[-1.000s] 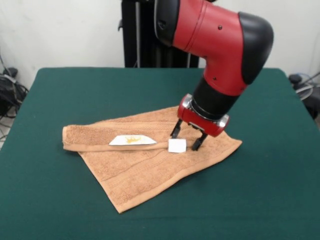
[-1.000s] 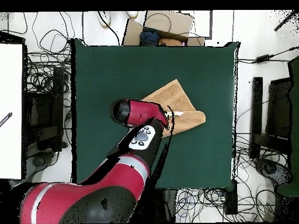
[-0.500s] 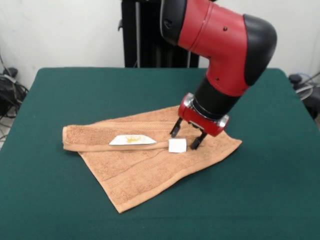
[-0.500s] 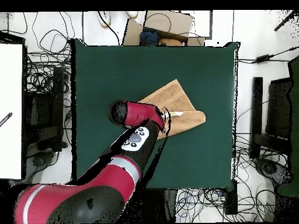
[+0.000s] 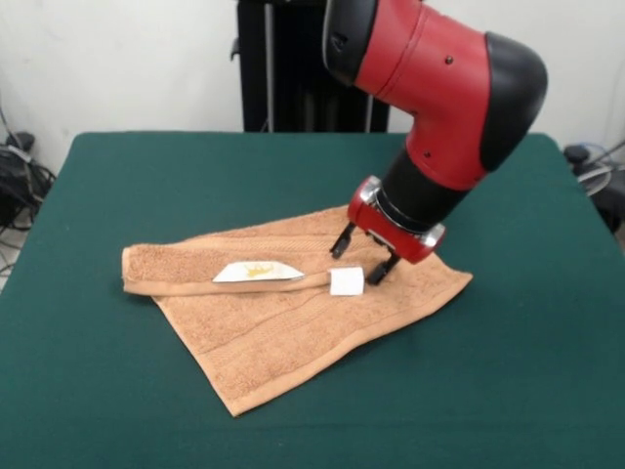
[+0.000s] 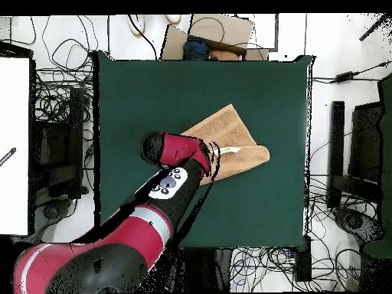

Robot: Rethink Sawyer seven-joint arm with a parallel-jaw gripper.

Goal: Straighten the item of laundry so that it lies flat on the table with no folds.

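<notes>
Arm bends down from above, wrist angled over the towel [image 5: 293, 313]. Gripper [image 5: 359, 257] hangs open, fingers spread just above the folded edge beside a white tag [image 5: 346, 281]. Towel lies mid-table [image 5: 117, 391], one edge folded over.

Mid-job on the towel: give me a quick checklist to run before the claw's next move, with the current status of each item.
1. Towel flat, no folds: not ok; its far edge is folded over in a long strip.
2. Claw open: ok, fingers apart.
3. Claw empty: ok, no cloth between the fingers.
4. Claw at the fold: ok, beside the small white tag.
5. Fingertips touching cloth: cannot tell.
6. Table room to spread: ok, green surface all around.
</notes>
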